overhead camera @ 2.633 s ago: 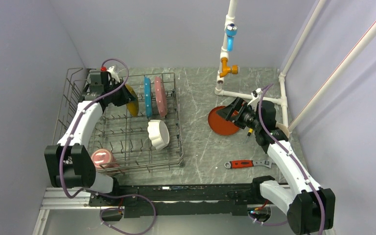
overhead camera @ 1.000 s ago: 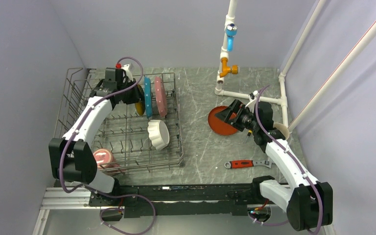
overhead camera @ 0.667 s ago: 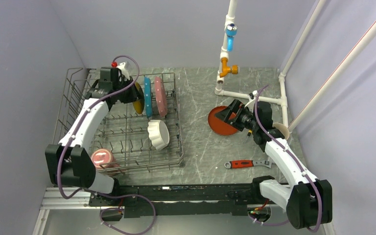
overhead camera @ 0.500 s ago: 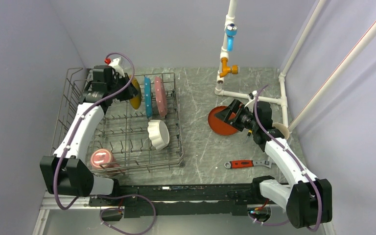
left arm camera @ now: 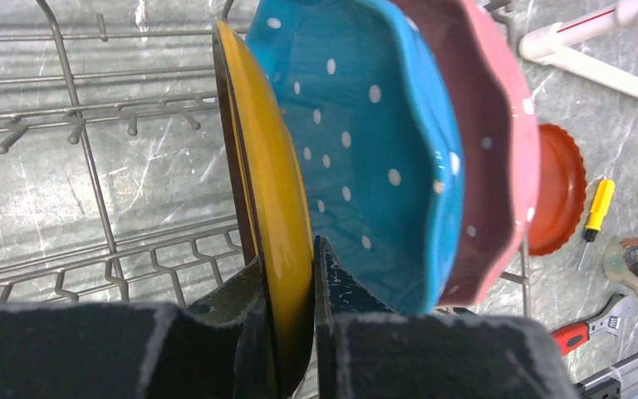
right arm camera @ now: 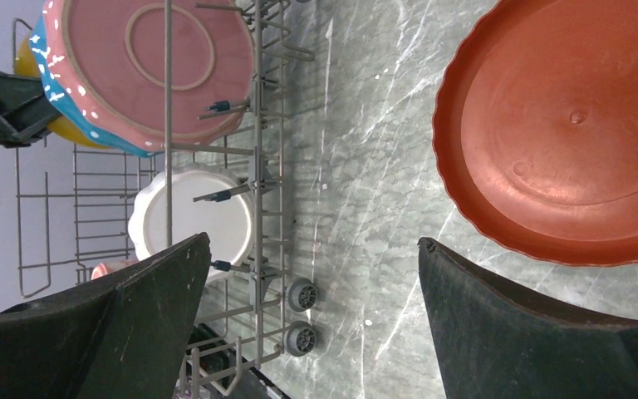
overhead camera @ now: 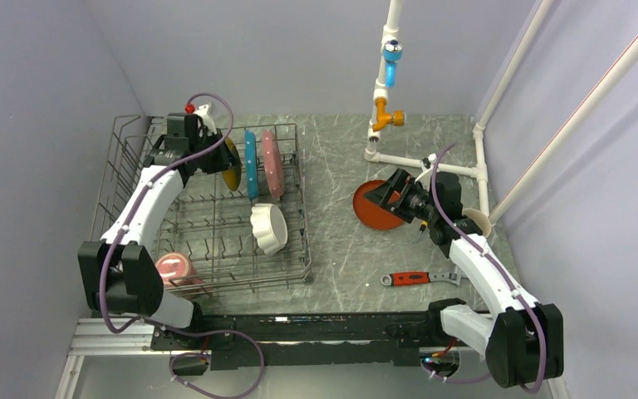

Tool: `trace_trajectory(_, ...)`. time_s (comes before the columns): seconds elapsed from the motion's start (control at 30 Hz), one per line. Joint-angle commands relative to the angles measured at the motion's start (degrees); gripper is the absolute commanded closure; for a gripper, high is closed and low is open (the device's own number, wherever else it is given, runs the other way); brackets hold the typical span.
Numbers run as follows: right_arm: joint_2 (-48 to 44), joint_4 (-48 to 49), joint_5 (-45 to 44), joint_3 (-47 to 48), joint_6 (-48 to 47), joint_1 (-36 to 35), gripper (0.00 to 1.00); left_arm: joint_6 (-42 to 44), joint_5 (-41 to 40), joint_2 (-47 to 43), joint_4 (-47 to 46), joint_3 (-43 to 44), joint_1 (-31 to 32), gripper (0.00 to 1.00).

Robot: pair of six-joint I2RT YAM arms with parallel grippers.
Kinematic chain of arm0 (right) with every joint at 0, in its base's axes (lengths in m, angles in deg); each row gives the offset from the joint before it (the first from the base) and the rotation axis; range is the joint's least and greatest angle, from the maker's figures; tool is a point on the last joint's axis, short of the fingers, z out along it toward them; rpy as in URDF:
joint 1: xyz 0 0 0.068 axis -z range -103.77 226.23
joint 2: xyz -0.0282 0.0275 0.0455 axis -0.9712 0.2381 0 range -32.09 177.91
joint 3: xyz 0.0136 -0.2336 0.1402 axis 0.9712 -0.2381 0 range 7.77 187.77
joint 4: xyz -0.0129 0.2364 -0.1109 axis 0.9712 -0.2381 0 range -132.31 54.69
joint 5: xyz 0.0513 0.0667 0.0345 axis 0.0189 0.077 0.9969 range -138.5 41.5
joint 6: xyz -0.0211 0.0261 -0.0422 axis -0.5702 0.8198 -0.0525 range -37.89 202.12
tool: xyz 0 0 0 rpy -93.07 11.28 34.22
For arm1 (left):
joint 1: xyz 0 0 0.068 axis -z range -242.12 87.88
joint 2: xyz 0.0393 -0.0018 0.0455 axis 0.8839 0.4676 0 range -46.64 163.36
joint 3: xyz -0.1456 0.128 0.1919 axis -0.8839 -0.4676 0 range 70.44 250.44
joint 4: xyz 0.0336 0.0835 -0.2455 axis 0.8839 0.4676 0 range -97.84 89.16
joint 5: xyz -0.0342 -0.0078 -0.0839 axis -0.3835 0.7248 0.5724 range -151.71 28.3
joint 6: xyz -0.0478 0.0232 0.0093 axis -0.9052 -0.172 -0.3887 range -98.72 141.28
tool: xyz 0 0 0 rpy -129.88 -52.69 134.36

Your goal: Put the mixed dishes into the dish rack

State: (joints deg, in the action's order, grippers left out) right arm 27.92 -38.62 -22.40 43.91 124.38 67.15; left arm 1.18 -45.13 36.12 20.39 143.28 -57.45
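Yellow-faced plate [left arm camera: 274, 191], red-brown on the back, standing on edge at the far end of the dish rack [overhead camera: 216, 274], pinched at its near rim by the left gripper [left arm camera: 287, 332]. Jaws nearly together: one black finger [left arm camera: 249, 324] on the brown back, the other on the yellow front, thin rim clamped between. Just beside it on the right, blue plate [left arm camera: 365, 141] with white dots, upright too. Right against that, the pink scalloped plate [left arm camera: 498, 150]. All three lined up like books on a shelf. Whether the yellow-faced plate's lower edge sits down among the tines, cannot tell from here.

Further forward in the rack, white scalloped bowl [overhead camera: 268, 227] tipped on its side near the right wall. Pink mug [overhead camera: 173, 269] in the near left corner, partly behind the left arm.

Over to the right side now: right gripper [right arm camera: 311, 241] spread wide, holding nothing, hovering well above the edge of the rust-red fluted dish [right arm camera: 565, 133]. That dish lying flat on the grey marbled table [overhead camera: 341, 249], well apart from the rack. Cream cup [overhead camera: 475, 223] peeking out behind the right arm, near the white pipe frame [overhead camera: 395, 160]. Red-handled wrench [overhead camera: 415, 278] on the table nearer the arm bases. Yellow screwdriver [left arm camera: 598, 208] just beside the rust-red fluted dish.
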Motion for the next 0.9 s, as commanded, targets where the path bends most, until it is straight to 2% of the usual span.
trace_trajectory(0.0, -2.01, 2.43, 0.77, 0.25, -0.35, -0.05, 0.03, 1.65, -0.41, 1.57, -0.77, 1.98, -0.27, 1.00)
trace_trajectory(0.67, -6.02, -0.11, 0.14, 1.58, -2.03, -0.01, 0.00, 1.37, -2.76, 8.02, 0.86, 3.32, -0.62, 0.99)
trace_trajectory(0.87, -7.42, -2.38, -1.29, 1.01, -3.15, -0.02, 0.00, 1.97, -2.25, 9.87, 1.73, 4.52, -0.86, 0.92)
